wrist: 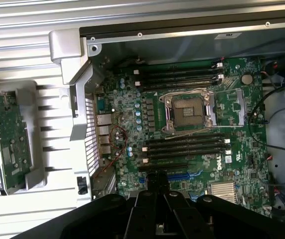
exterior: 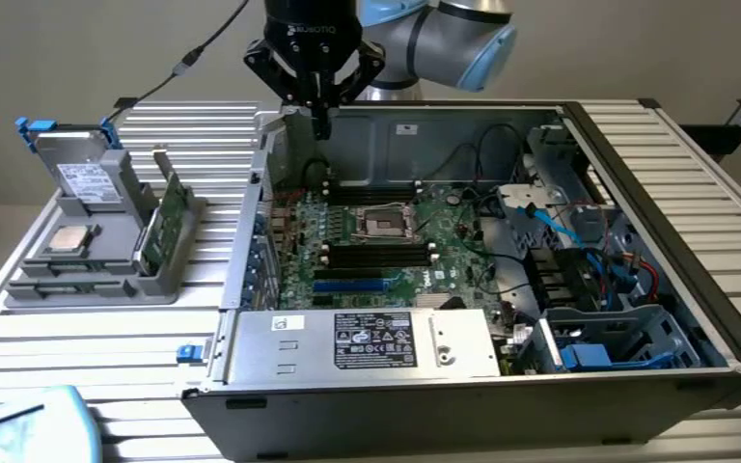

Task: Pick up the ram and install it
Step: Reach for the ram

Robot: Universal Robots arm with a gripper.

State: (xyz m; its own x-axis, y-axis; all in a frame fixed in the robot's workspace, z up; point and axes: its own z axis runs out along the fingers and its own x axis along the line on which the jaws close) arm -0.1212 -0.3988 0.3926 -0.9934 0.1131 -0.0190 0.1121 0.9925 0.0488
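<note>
Lying open on a ribbed metal table (exterior: 88, 357), the computer case (exterior: 474, 415) is the biggest thing in the exterior view, with a plain grey wall (exterior: 62, 48) behind it. That view gives the arm (exterior: 454, 34) and the silver power box (exterior: 370, 342) at the case's near side. The wrist view looks down on the green main board (wrist: 192, 144) and its rows of black slots (wrist: 187, 147). A grey tray (exterior: 74, 280) beside the case, on the exterior view's left, holds a green card (exterior: 165, 224). The gripper (exterior: 321, 101) hangs above the case's far corner. Its jaws are clenched on the ram (exterior: 324, 123), a slim strip seen edge-on, clear of the board.
</note>
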